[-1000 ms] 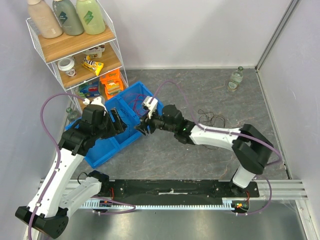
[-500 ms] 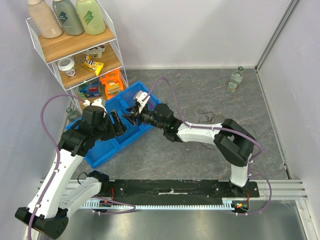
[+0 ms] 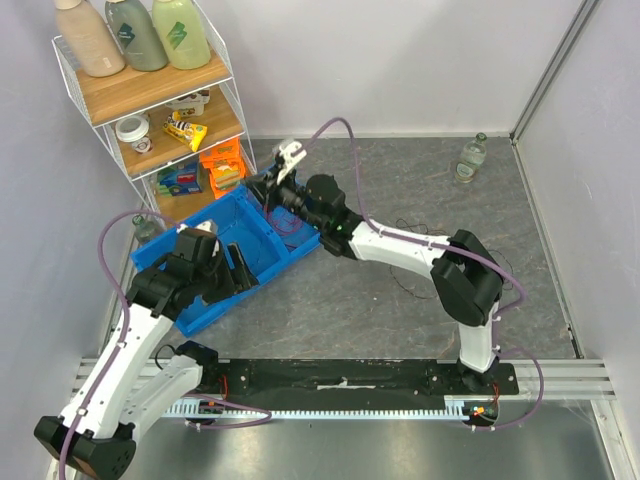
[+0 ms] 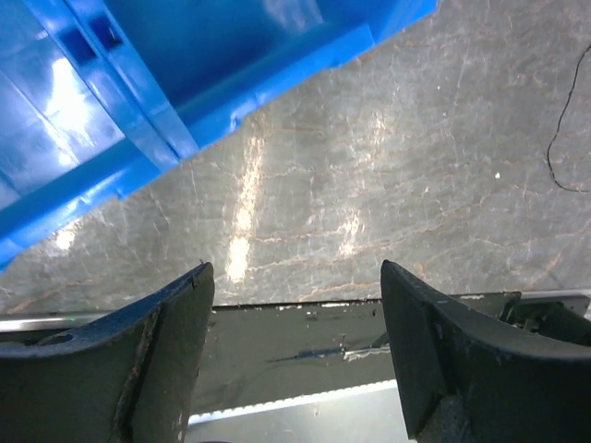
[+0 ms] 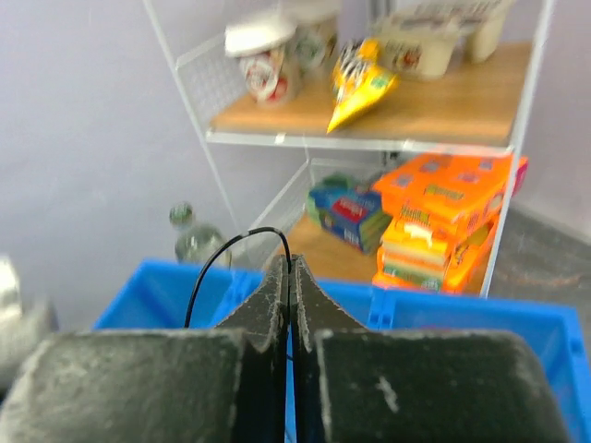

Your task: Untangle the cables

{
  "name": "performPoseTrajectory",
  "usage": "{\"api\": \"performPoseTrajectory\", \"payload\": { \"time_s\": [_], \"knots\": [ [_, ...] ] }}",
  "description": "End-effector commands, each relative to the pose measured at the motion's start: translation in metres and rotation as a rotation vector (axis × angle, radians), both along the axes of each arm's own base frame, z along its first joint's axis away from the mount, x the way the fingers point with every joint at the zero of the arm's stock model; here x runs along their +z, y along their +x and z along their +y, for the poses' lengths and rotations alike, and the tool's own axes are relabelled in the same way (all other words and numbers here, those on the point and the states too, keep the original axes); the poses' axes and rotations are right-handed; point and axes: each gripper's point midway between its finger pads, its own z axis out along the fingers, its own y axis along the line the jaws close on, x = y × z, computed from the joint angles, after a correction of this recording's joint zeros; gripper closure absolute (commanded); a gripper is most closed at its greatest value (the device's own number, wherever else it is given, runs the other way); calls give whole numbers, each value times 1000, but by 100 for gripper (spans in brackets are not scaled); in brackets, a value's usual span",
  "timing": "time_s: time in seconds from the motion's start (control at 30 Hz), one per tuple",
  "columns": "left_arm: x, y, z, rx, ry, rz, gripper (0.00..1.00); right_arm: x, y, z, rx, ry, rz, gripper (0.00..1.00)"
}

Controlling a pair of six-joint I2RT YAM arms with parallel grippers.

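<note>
shifted forward over the blue bin [image 5: 480, 318], the right gripper [image 5: 288, 269] is now pinched shut on a thin black cable [image 5: 214, 263] looping off left of its tips, so a strand can likely be drawn free; the left gripper [image 4: 295, 277] is held back, spread, empty.

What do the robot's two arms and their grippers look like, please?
The left arm and right arm have white links, black joints and a mauve hose looping alongside. The left gripper and right gripper each have two dark, matte, wedge-shaped fingers.
</note>
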Motion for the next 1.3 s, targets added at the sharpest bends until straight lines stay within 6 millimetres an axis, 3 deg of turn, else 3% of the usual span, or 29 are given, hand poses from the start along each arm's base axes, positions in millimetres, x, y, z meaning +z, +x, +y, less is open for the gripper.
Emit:
{"api": "performPoseTrajectory", "payload": {
  "time_s": [0.0,0.07,0.13,0.27,0.43,0.57,0.8,0.9,1.07,1.27],
  "knots": [
    [-3,-25,-15,-17,-125,61,21,43,35,2,-55,132,101,100],
    [-3,-34,-26,-81,-184,63,20,35,53,13,-51,125,199,100],
    [5,-51,-51,-285,-305,33,19,36,61,26,-30,136,256,100],
    [47,-83,-79,-568,-507,-114,18,16,69,46,2,91,320,100],
    [125,-90,-61,-609,-438,-595,13,-2,56,55,89,58,325,100],
    [189,-127,-55,-744,-445,-938,7,-14,63,46,23,25,329,100],
    [224,-166,-52,-868,-455,-1076,7,-23,73,48,-9,-9,325,100],
    [251,-166,-37,-767,-392,-1204,7,-30,64,55,22,-28,334,100],
    [287,-144,0,-502,-244,-1363,7,-34,37,54,19,-115,299,100],
    [283,-124,-2,-474,-218,-1362,7,-38,17,32,-32,-193,293,100]
  ]
}}
